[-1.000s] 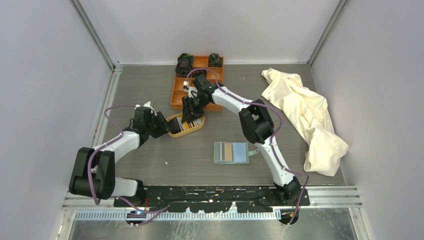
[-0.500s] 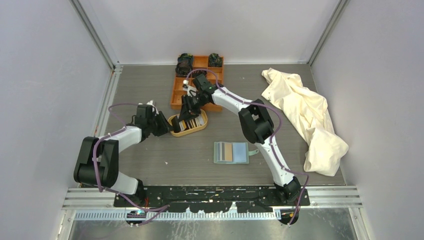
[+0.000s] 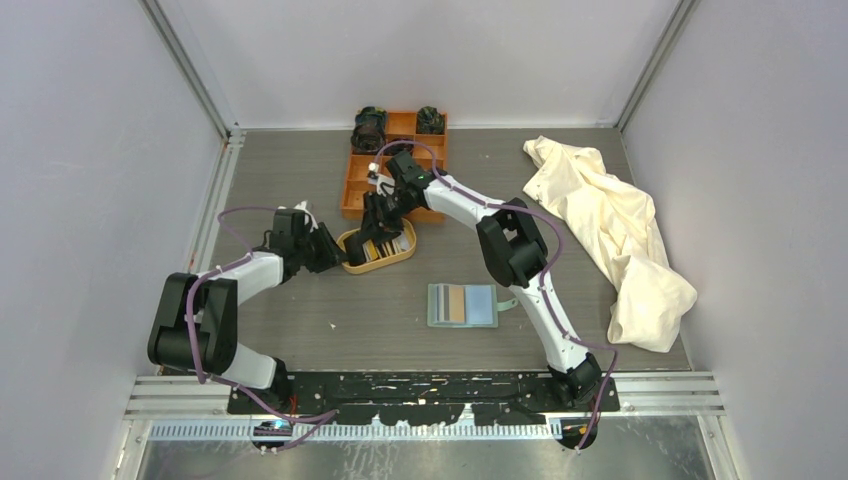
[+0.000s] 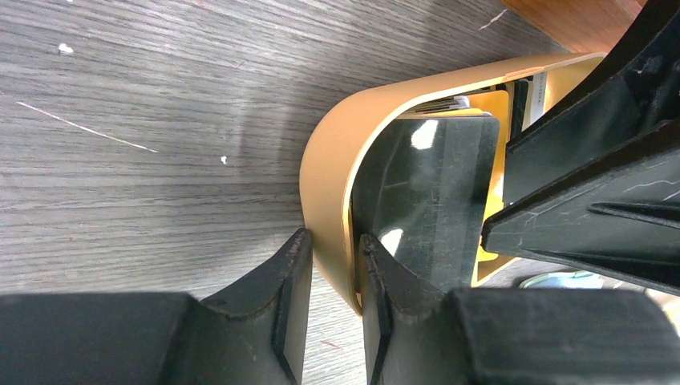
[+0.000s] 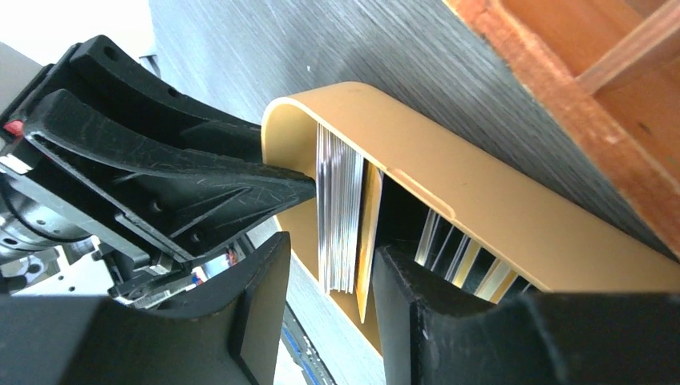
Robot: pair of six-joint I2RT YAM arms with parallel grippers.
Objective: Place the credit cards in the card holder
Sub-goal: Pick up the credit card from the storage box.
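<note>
The credit cards stand on edge in an oval tan tray [image 3: 400,256]: a pale stack [image 5: 337,216], a tan card [image 5: 370,233] and more behind. My right gripper [image 3: 378,235] reaches down into the tray. In the right wrist view the right gripper [image 5: 329,257] is open, astride the stack and the tan card, with a gap on the stack's side. My left gripper [image 3: 337,255] clamps the tray's left end, its jaws [image 4: 333,241] either side of the tray wall [image 4: 337,152]. The card holder [image 3: 463,305] lies open on the table, apart from both grippers.
An orange compartment box [image 3: 395,165] with dark items [image 3: 368,130] stands just behind the tray, close to the right arm. A crumpled cream cloth [image 3: 610,230] covers the table's right side. Metal frame rails run along the left edge and the near edge.
The left arm pulled its elbow in and its jaws closed onto the tray's end, nudging the tray slightly right. The right gripper stayed over the cards in the tray.
</note>
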